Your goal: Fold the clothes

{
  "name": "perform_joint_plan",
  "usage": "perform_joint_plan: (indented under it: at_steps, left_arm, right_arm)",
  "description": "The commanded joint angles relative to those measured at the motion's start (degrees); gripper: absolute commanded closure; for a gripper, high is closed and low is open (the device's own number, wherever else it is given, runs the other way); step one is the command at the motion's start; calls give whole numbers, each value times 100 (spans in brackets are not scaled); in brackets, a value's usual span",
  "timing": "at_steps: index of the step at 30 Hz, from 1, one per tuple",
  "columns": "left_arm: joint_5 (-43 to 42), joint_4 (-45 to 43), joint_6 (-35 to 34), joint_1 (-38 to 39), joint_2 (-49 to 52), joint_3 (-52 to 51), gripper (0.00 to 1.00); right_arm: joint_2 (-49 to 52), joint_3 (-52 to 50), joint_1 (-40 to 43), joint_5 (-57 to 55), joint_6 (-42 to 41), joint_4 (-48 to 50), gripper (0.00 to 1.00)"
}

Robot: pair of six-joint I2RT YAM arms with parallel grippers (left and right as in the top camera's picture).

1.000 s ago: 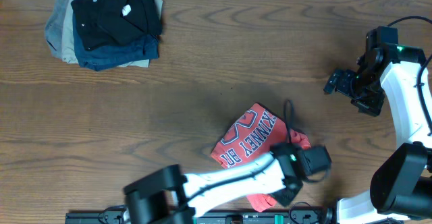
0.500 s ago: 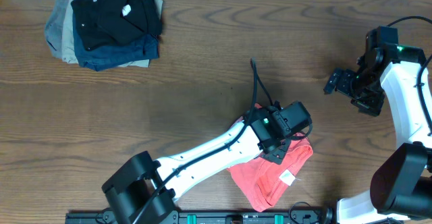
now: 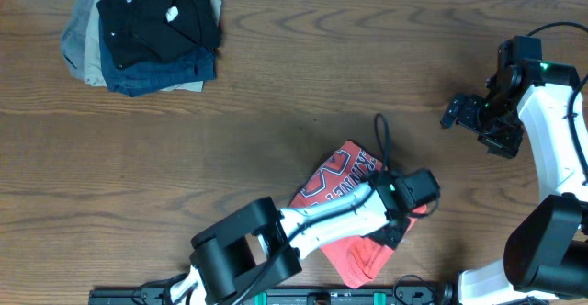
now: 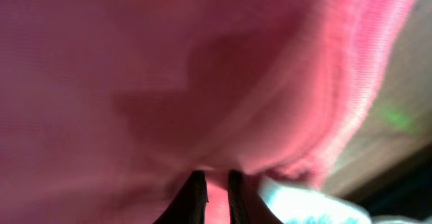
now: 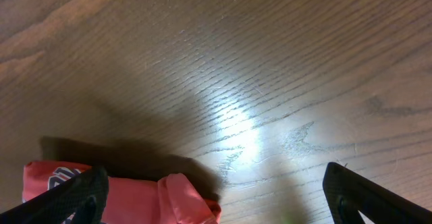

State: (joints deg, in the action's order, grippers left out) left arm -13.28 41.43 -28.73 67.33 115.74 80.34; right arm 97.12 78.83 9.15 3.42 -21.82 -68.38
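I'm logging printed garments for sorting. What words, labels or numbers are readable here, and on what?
Chest lettering on the T-shirt: block letters, partly hidden under the left arm, too small to read for certain.
White tag on the black garment: too small to read.
No other text shows.

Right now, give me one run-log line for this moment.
step: fold T-shirt | left gripper: shut on T-shirt | right gripper: open, empty, over bare table | T-shirt: bunched, not yet folded
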Motion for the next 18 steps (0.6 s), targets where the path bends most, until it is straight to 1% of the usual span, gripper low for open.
perform_joint_plan:
  at_steps: [1,6,12,18]
  left_arm:
    - [-142,-39,-247,125,-52,-4,86]
    - [-603,-63,-262,142,-258,26,86]
    - [-612,-55,-142,74,-632,26,86]
    - [-509,46,-129,-326,-1128,26,85]
  right_arm:
    - [28,76,17,22,70,-13,1]
    - [28,76,17,22,70,-13,1]
    - [28,76,17,20,68,-13,1]
    - [28,76,17,22,70,-13,1]
